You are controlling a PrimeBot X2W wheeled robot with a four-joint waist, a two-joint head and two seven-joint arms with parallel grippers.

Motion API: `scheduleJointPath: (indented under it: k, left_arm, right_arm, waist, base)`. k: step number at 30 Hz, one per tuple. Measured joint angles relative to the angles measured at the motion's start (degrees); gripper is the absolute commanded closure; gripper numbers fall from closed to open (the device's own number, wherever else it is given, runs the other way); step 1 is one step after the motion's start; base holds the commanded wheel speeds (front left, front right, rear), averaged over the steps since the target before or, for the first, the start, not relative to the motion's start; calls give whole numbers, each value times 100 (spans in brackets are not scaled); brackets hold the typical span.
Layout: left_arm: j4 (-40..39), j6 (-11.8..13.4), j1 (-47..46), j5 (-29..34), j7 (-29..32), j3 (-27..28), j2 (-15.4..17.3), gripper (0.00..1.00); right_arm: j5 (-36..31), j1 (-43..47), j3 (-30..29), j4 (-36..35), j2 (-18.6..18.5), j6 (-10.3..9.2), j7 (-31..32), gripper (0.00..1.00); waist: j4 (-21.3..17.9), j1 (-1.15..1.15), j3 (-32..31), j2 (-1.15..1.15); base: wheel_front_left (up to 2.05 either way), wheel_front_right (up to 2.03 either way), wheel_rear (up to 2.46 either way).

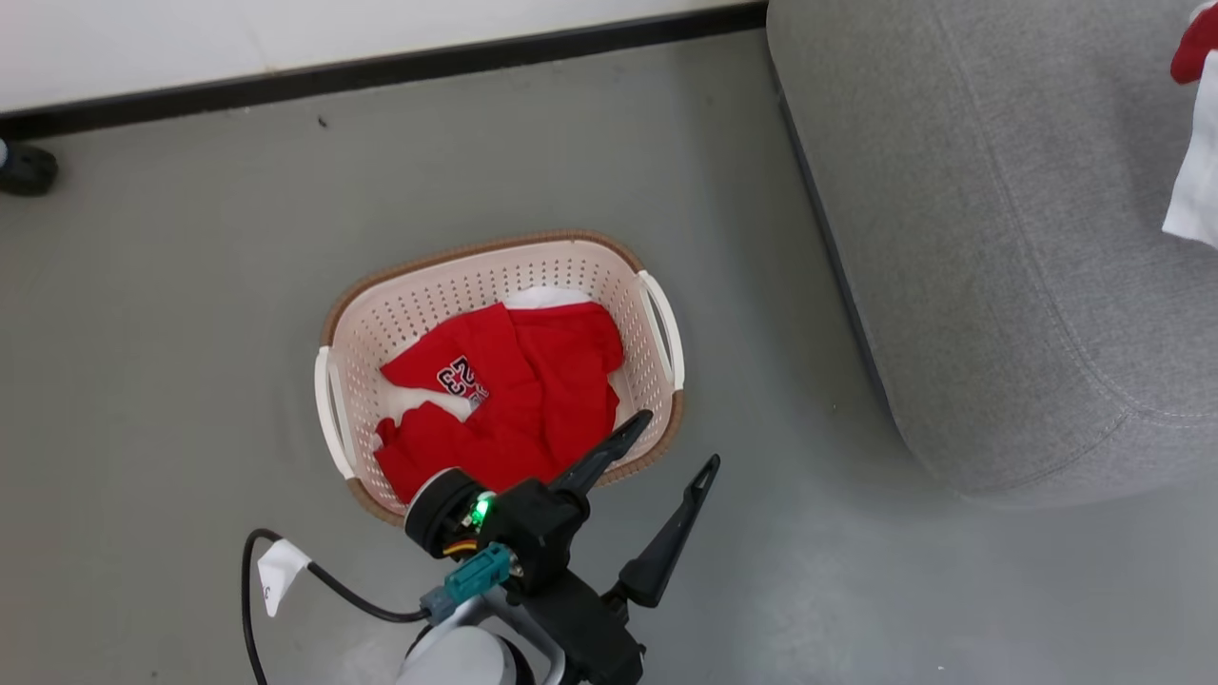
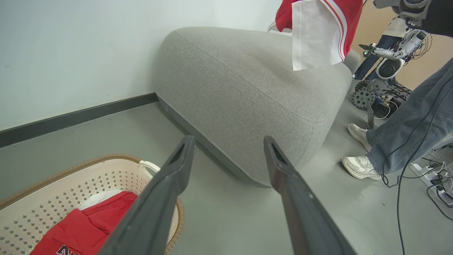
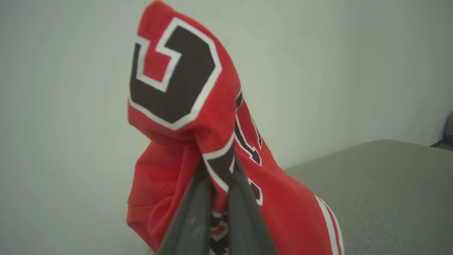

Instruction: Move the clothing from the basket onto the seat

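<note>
The left gripper (image 1: 679, 439) hangs at the laundry basket's (image 1: 476, 249) near-right corner. Its two long dark fingers are spread wide with nothing between them. In the head view one fingertip overlaps the basket's brown rim, and the other is over the bare grey floor (image 1: 190, 333) just right of the basket. In the left wrist view the same gripper (image 2: 228, 141) points past the basket (image 2: 70, 166) toward the sofa cushion (image 2: 247, 88).

The right gripper (image 3: 219, 180) has its fingers pressed together, pinching a fold of a red jersey (image 3: 184, 88) with black characters outlined in white. This jersey hangs over the cushion (image 3: 389, 177), well to the right of the basket. In the head view its red and white edge (image 1: 1194, 190) shows at the top right. In the left wrist view it (image 2: 339, 14) dangles with a white panel below. I cannot tell whether the hem touches the cushion.

Inside the basket lies a crumpled red garment (image 1: 533, 390) with a black-and-white print, and white fabric (image 1: 542, 297) shows at its far side. Both lie below the rim.

The light-grey sofa cushion (image 1: 999, 238) stands right of the basket, with a strip of floor between them.

Beyond the cushion from the basket, a person's jeans-clad legs (image 2: 417, 120) and white shoes (image 2: 361, 166) stand on the floor, with another robot (image 2: 385, 67) behind them.
</note>
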Motion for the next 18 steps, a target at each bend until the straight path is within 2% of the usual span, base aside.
scheduleJointPath:
  k: [18]
  left_arm:
    - [-382,118,-82,160,356,261,592,0]
  right_arm:
    - [332,-943,-650,854,-90,2,-1,100]
  waist:
    - [-141,0,941,0]
  base:
    - [0,0,0]
